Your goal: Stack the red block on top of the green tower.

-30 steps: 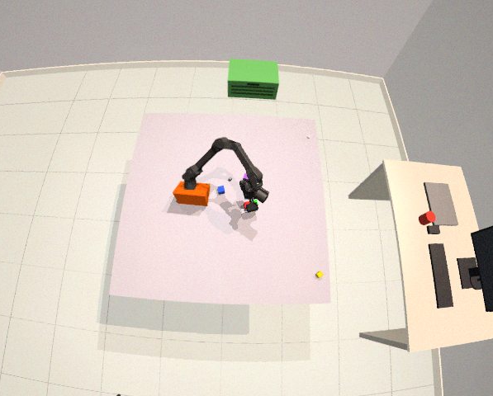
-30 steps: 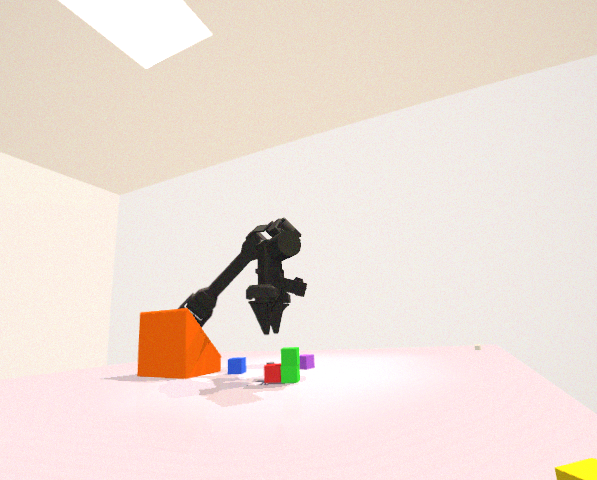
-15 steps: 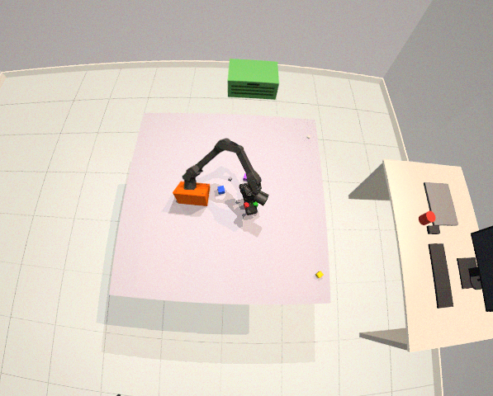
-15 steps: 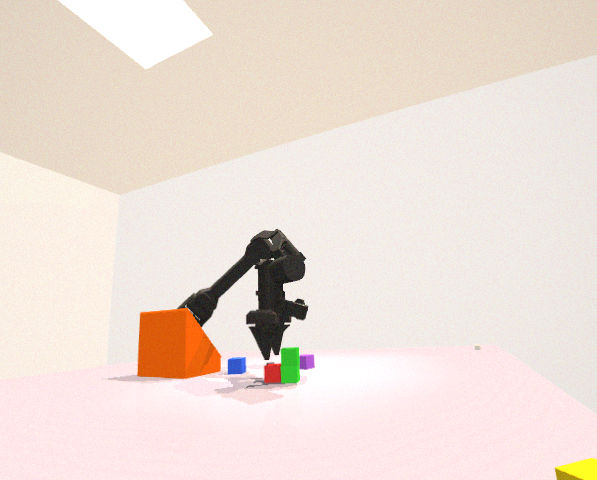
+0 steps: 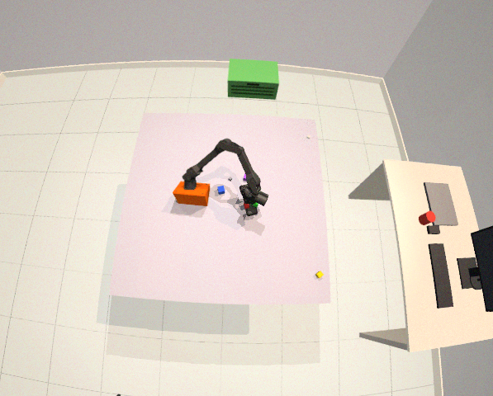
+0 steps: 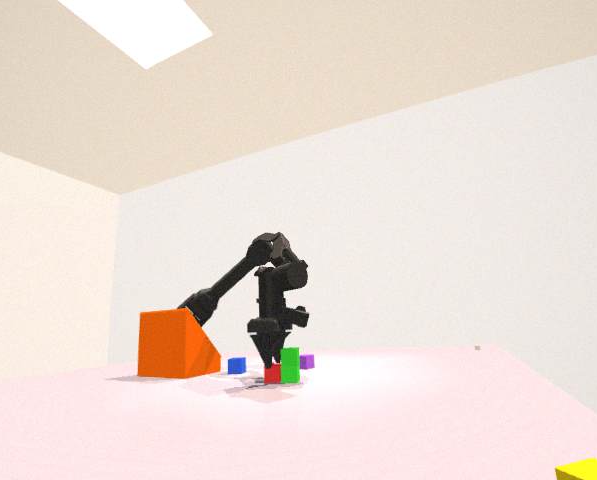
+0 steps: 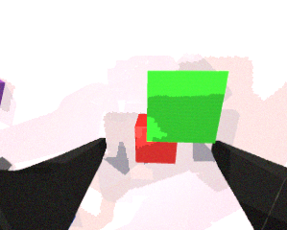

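One open, empty gripper [image 7: 157, 158] hangs over the red block [image 7: 155, 146], with the green tower [image 7: 186, 106] touching the block's side.

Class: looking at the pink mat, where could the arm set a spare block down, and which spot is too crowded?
Free: the wide stretch of pink mat between the orange base and the yellow block. Crowded: around the open gripper, where the red block stands right beside the green tower, with blue and purple blocks nearby.
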Robot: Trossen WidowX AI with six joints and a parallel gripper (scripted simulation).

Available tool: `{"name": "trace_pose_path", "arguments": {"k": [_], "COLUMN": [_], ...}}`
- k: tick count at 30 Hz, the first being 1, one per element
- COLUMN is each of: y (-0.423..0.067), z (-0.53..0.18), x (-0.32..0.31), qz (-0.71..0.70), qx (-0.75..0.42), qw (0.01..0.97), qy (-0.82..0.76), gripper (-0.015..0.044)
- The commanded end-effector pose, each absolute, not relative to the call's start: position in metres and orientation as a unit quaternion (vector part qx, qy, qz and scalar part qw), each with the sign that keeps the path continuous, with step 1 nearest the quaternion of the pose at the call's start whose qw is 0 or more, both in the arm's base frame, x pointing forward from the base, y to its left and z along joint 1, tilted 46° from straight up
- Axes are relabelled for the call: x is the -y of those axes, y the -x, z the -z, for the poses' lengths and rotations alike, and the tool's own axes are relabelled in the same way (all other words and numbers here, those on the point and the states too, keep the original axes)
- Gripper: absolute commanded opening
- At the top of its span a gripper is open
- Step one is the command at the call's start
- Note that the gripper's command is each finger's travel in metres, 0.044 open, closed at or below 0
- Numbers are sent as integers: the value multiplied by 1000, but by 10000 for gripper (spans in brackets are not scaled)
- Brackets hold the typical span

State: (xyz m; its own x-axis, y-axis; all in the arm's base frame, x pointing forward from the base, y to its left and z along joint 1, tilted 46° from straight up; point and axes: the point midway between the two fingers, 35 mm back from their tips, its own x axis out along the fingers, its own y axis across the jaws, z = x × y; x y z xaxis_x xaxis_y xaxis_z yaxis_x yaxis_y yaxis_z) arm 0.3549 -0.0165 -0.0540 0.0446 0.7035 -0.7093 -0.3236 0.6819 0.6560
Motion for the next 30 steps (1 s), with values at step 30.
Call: {"name": "trace_pose_path", "arguments": {"k": [30], "y": [-354], "z": [71], "x": [-2], "qz": [-366], "qx": [-587], "qw": [703], "qy": [-167], "gripper": [335]}}
